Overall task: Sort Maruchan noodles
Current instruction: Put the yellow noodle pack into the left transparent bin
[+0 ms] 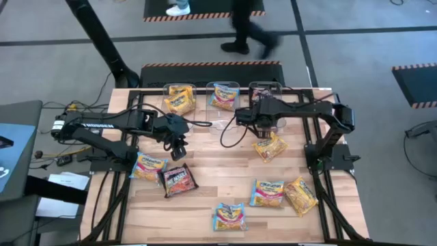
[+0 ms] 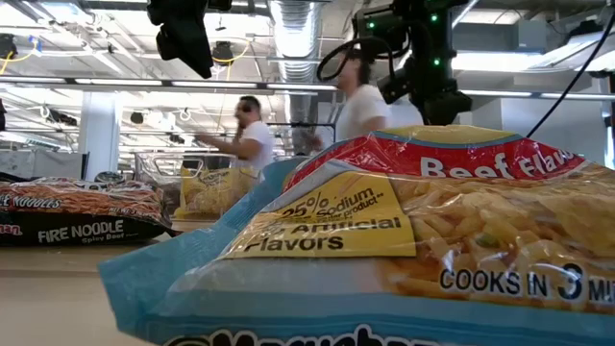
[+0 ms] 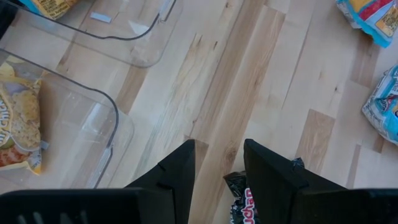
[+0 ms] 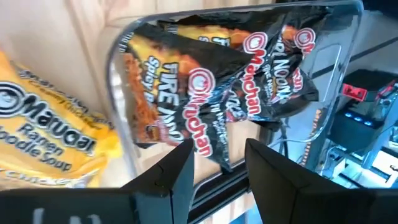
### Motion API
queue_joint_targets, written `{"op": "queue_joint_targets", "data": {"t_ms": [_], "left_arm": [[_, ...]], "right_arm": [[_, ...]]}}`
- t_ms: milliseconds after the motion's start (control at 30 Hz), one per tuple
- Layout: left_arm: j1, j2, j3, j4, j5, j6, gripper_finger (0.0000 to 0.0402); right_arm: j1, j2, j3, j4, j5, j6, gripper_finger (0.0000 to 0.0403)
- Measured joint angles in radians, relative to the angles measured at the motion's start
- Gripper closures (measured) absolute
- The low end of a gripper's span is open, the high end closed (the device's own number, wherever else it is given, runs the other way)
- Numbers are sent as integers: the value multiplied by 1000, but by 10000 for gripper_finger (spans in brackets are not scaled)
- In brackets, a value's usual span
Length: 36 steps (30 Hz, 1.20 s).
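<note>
our left pincer (image 1: pixel 179 147) hangs spread and empty over the wooden tabletop (image 1: pixel 225 174), and the crinkly black-red noodle packet (image 1: pixel 179 180) lies just beyond its tips, toward the near edge, its long axis slightly askew. a blue-and-yellow packet (image 1: pixel 147 166) sits just beside it and could crowd the grasp. our right pincer (image 4: pixel 217 158), spread too, hovers above the clear plastic bin (image 4: pixel 115 74) that holds black-red packets (image 4: pixel 217 81).

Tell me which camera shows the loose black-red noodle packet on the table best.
The high view: the whole black-red packet lies on the wood, just toward the front edge from the left tool. The low view shows it edge-on at far left. The left wrist view catches only a corner between its fingers. The right wrist view misses it.
</note>
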Motion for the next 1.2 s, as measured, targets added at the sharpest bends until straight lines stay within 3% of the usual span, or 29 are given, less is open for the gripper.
{"op": "queue_joint_targets", "data": {"t_ms": [333, 533, 800, 1200], "left_arm": [[0, 0, 0, 0, -113, 83, 278], [0, 0, 0, -7, -66, 52, 278], [0, 0, 0, -101, -57, 33, 278], [0, 1, 0, -103, -56, 19, 278]], "right_arm": [[97, 0, 0, -41, -5, 70, 224], [165, 0, 0, -79, -11, 162, 198], [242, 0, 0, -142, -133, 312, 186], [351, 0, 0, -139, -320, 483, 186]]}}
